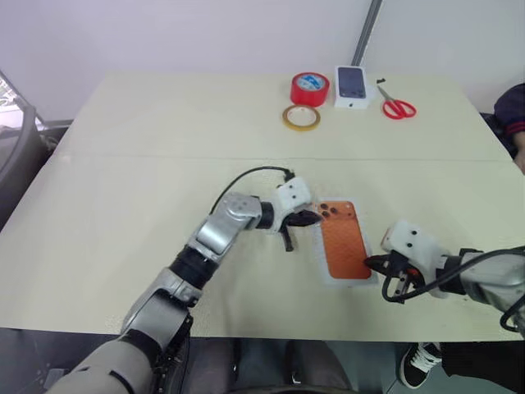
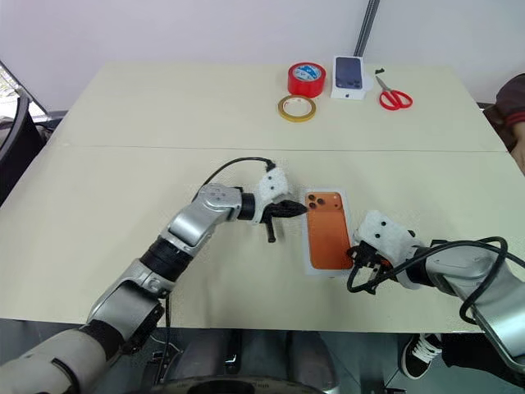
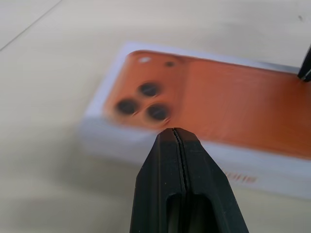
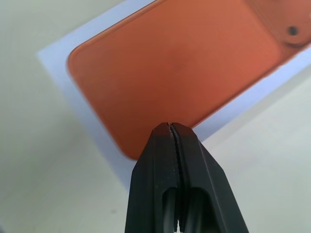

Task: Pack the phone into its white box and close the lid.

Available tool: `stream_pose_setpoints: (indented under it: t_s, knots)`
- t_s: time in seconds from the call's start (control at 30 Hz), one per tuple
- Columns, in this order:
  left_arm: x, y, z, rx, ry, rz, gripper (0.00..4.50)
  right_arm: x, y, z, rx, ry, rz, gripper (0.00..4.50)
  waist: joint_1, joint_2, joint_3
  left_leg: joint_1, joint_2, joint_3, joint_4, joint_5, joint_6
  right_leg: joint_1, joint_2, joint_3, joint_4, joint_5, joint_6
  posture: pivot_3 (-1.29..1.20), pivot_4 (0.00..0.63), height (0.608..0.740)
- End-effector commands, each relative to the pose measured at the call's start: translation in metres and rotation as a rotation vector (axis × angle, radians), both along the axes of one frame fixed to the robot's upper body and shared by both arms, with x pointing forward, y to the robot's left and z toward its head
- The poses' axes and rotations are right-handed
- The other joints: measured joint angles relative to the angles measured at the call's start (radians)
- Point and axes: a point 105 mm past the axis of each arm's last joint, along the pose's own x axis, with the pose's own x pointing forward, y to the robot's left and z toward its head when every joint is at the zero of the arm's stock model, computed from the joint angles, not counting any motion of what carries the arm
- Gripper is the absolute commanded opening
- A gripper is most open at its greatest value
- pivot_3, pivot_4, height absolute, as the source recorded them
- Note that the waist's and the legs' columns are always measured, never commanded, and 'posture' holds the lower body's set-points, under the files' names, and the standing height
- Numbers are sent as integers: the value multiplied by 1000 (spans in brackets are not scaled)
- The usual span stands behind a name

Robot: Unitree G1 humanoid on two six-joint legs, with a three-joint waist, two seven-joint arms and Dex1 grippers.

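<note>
The orange phone (image 1: 344, 240) is pictured lens-side up on the closed white box (image 1: 327, 277)

Table (image 1: 148, 230): pale, seam across its width.
Red tape roll (image 1: 309, 88): far edge.
Tan tape ring (image 1: 301, 117): just before it.
Small carton (image 1: 352, 86): beside red roll.
Red-handled scissors (image 1: 396, 104): beyond carton.
</note>
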Motion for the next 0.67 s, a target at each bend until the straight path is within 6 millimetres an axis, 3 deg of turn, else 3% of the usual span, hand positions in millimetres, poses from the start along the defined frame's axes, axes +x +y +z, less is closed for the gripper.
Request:
stream_pose_setpoints:
  t_s: [0.03,0.1,0.2,0.3,0.47,0.67]
  knots:
    - [16,59,47,-136,-99,160,0,15,-19,35,25,-181,-79,33,-4,0,0,0,0,0,0,0,0,0,0,0,0,0,0,0,150,736]
    - [19,102,54,-144,-123,264,0,19,-31,40,41,-208,-120,33,-7,0,0,0,0,0,0,0,0,0,0,-1,0,0,0,0,150,736]
    - [14,165,48,-111,-113,421,0,24,-51,45,68,-239,-185,33,-7,1,0,0,0,0,-1,0,0,0,-1,0,-1,0,0,0,150,736]
    - [1,201,41,-88,-92,510,0,29,-60,44,115,-245,-216,33,-4,1,0,0,0,0,-1,0,0,0,-1,-1,-1,0,0,0,150,736]
    - [-15,227,31,-56,-73,605,0,34,-56,37,174,-229,-211,33,12,0,0,0,-1,0,0,0,0,1,-3,-1,-1,0,0,0,150,736]
    - [-25,228,22,-57,-50,643,0,37,-48,31,211,-211,-180,33,13,0,0,0,-1,1,0,0,0,1,-3,-1,-1,0,0,0,150,736]
